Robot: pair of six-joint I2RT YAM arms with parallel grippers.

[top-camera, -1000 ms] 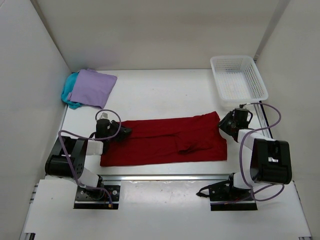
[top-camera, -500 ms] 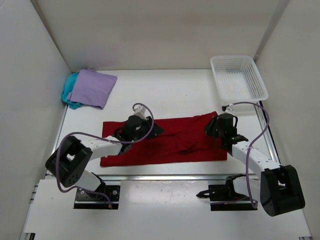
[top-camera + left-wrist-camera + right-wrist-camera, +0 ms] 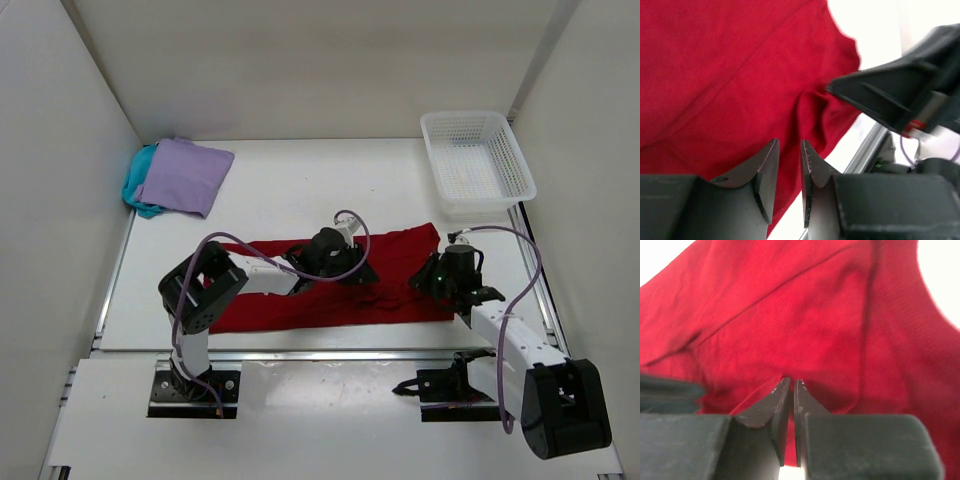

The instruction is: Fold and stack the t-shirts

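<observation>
Overhead first: red t-shirt spread flat beneath both sets of fingers, left gripper over its middle, right gripper at its right end; lavender t-shirt folded atop teal t-shirt, well beyond and left of the left fingers. From the left wrist: jaws a narrow slit apart, red showing in the gap, a raised crease just ahead of the tips; pinching or not, cannot tell. From the right wrist: jaws almost together, tips apparently nipping the fabric. Probably mid-fold; work at the crease, keep the cloth on the table, lay edges square.
</observation>
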